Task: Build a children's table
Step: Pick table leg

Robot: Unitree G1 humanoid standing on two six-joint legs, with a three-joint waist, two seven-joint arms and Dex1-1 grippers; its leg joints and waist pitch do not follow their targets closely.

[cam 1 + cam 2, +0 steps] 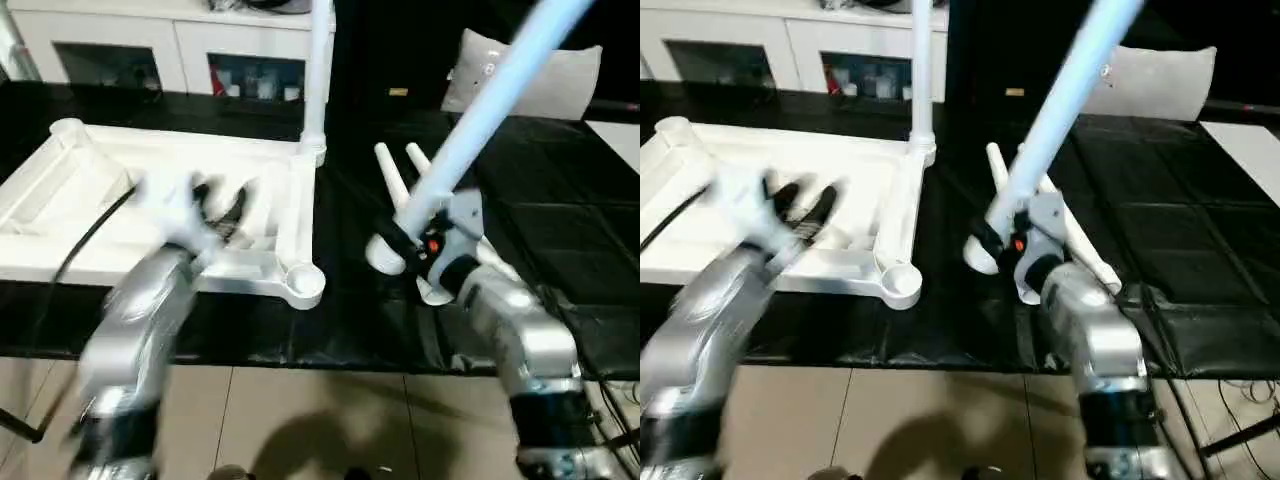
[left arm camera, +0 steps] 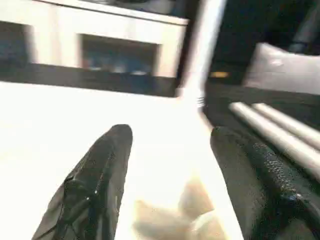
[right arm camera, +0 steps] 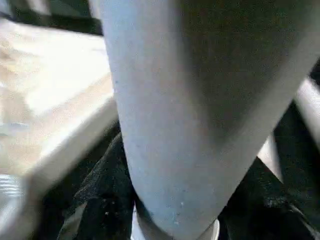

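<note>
The children's table top (image 1: 150, 200) lies upside down on the black work surface (image 1: 560, 200), ribs up, with one leg (image 1: 318, 70) already standing in its far corner socket. Just beside the top, the right gripper (image 1: 410, 245) has its fingers clamped round the thick end of a second leg (image 1: 500, 90), which slants up and back toward me. Two more legs (image 1: 400, 180) lie flat behind that gripper. The left gripper (image 1: 800, 215) hovers over the top's ribbed face with fingers spread wide, holding nothing. The near corner socket (image 1: 303, 282) looks like the likely target. To my eye the risk is the long leg levering in the grip, catching the socket rim at an angle and shoving the unheld top sideways.
</note>
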